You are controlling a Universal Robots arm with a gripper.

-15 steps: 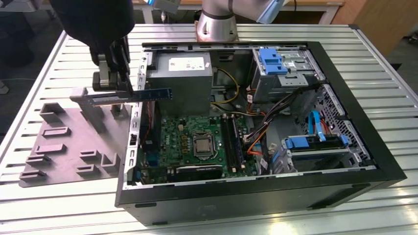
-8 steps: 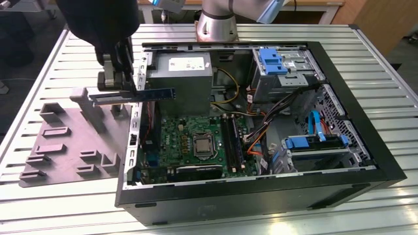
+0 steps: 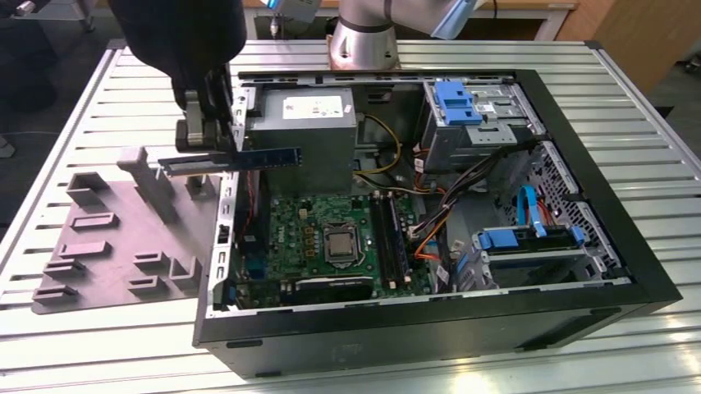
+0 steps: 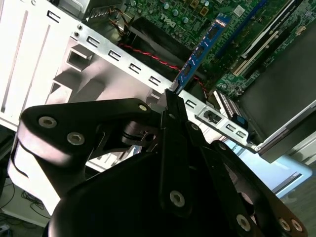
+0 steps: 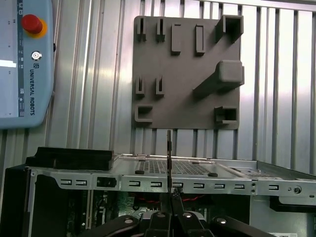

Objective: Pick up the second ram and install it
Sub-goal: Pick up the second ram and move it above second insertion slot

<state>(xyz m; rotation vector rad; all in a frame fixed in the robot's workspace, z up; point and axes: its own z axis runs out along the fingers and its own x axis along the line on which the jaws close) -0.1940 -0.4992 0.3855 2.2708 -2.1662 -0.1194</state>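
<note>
My gripper (image 3: 208, 150) is shut on the second ram (image 3: 274, 156), a long narrow stick with a blue board and small chips. It holds the stick level, above the case wall on the exterior view's left, between the grey tray (image 3: 110, 238) and the power supply. In the second wrist view the fingertips (image 4: 170, 101) pinch the ram (image 4: 200, 52) near its middle, and one half points out over the green motherboard. In the first wrist view the ram (image 5: 169, 155) is edge-on, rising from the gripper (image 5: 171, 193) above the case rim. The black memory slots (image 3: 389, 234) lie on the motherboard (image 3: 328, 238).
The open computer case (image 3: 613, 271) has a grey power supply (image 3: 301, 123), blue drive cages (image 3: 460, 103) and loose cables. The light grey tray (image 5: 182, 98) with raised blocks lies on the slatted metal table beside the case. A teach pendant (image 5: 24, 64) lies on the table.
</note>
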